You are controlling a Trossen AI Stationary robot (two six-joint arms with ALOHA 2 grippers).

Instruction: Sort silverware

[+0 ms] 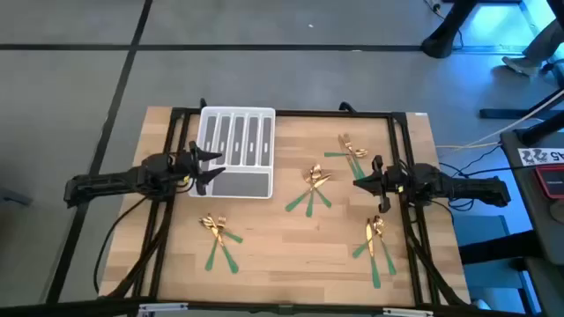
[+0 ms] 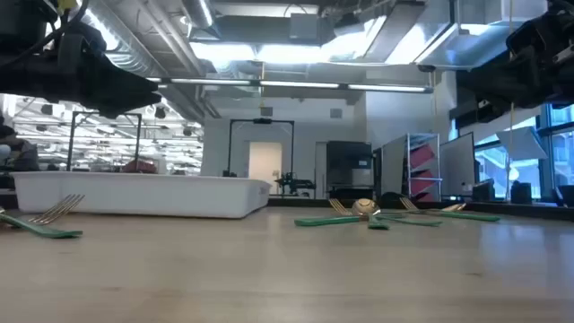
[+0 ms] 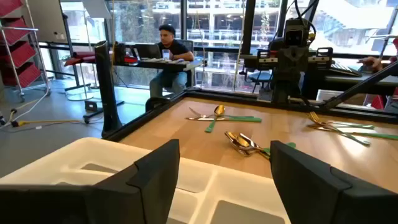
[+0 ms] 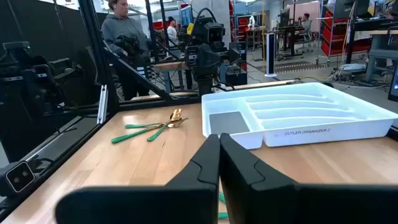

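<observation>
Left gripper (image 1: 206, 167), fingers apart and empty, hangs over the white compartmented plastic tray (image 1: 236, 114); right gripper (image 1: 359, 181) pinched together, empty. Risk: overlapping gold-headed, green-handled silverware (image 1: 310, 189) lifts in pairs.

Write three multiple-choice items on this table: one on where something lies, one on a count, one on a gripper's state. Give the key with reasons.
1. Where is the white tray?
A. by the left gripper
B. by the right gripper
C. off the table

2. How many separate clusters of silverware lie on the wood?
A. two
B. four
C. six

3. How do the left gripper's jaws stand?
A. shut
B. open
C. clamped on a fork

Key: 1 A, the left gripper sits over the tray's edge. 2 B, clusters at. 3 B, its fingers stand apart, empty.
</observation>
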